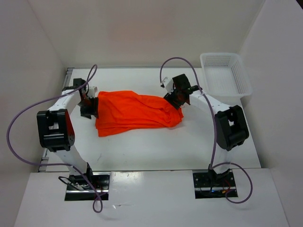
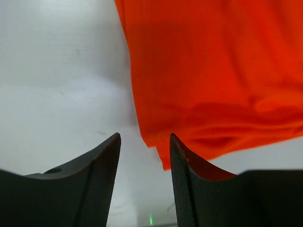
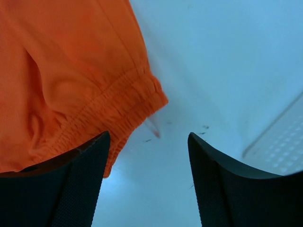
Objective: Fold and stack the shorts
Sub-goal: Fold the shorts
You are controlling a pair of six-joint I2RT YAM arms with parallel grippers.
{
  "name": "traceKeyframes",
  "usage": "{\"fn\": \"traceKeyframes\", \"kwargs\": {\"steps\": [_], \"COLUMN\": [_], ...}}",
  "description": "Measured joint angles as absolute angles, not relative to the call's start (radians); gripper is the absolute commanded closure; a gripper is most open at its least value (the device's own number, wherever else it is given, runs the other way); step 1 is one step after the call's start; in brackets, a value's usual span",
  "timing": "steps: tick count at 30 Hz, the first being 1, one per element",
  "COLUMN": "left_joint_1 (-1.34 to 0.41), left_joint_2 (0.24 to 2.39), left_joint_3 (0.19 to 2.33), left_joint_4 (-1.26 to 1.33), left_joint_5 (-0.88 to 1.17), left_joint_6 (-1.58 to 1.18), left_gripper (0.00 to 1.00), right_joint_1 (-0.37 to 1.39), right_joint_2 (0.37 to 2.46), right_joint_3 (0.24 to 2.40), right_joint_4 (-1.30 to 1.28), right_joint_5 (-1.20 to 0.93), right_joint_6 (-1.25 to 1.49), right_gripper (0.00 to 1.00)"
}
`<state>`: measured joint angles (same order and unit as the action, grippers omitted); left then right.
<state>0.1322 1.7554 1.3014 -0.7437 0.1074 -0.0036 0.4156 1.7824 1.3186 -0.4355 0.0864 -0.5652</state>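
The orange shorts [image 1: 135, 112] lie folded and bunched across the middle of the white table [image 1: 156, 151]. My left gripper [image 1: 90, 106] hovers at their left end. In the left wrist view it [image 2: 145, 137] stands open over bare table, and a corner of the shorts [image 2: 213, 71] hangs just beside its right finger. My right gripper [image 1: 176, 100] is at the shorts' right end. Through the right wrist camera it [image 3: 148, 135] is open with only table between the jaws. The gathered elastic edge of the shorts [image 3: 71, 85] lies against its left finger.
A white mesh basket [image 1: 225, 73] stands at the back right of the table, and its edge [image 3: 279, 146] shows in the right wrist view. White walls enclose the table on three sides. Purple cables loop above both arms.
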Motion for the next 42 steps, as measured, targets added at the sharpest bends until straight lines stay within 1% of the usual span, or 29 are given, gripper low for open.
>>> {"fn": "traceKeyframes", "kwargs": {"steps": [4,10,17,24,27,28,29,30,31,34,37,42], "left_joint_1": [0.154,0.207,0.263,0.266,0.266,0.266,0.266,0.266,0.266,0.266,0.266,0.266], "left_joint_2": [1.781,1.785,1.786,1.851,1.885,1.891,1.892,1.892,1.892,1.893,1.893,1.893], "left_joint_3": [1.229,1.217,1.214,1.211,1.201,1.199,1.198,1.198,1.198,1.198,1.198,1.199], "left_joint_4": [-0.802,-0.804,-0.792,-0.797,-0.806,-0.816,-0.822,-0.823,-0.823,-0.822,-0.822,-0.823], "left_joint_5": [0.166,0.267,0.354,0.388,0.390,0.397,0.399,0.399,0.400,0.408,0.414,0.423], "left_joint_6": [-0.004,-0.004,-0.004,-0.004,-0.004,-0.006,-0.006,-0.005,-0.008,-0.007,-0.005,-0.004], "left_gripper": [0.47,0.45,0.45,0.48,0.52,0.52,0.55,0.65,0.72,0.87,0.94,0.97], "right_joint_1": [0.324,0.215,0.220,0.223,0.225,0.228,0.230,0.234,0.238,0.245,0.250,0.263], "right_joint_2": [1.782,1.758,1.691,1.660,1.658,1.658,1.657,1.655,1.653,1.645,1.644,1.644], "right_joint_3": [1.316,1.286,1.212,1.144,1.138,1.138,1.138,1.138,1.138,1.139,1.140,1.154], "right_joint_4": [-0.488,-0.536,-0.633,-0.661,-0.678,-0.680,-0.682,-0.685,-0.689,-0.709,-0.736,-0.752], "right_joint_5": [0.014,-0.132,-0.302,-0.311,-0.308,-0.306,-0.303,-0.303,-0.303,-0.308,-0.320,-0.332], "right_joint_6": [-0.479,-0.373,-0.393,-0.462,-0.484,-0.493,-0.500,-0.509,-0.516,-0.540,-0.571,-0.593], "right_gripper": [0.30,0.30,0.30,0.30,0.30,0.30,0.30,0.30,0.30,0.30,0.30,0.30]}}
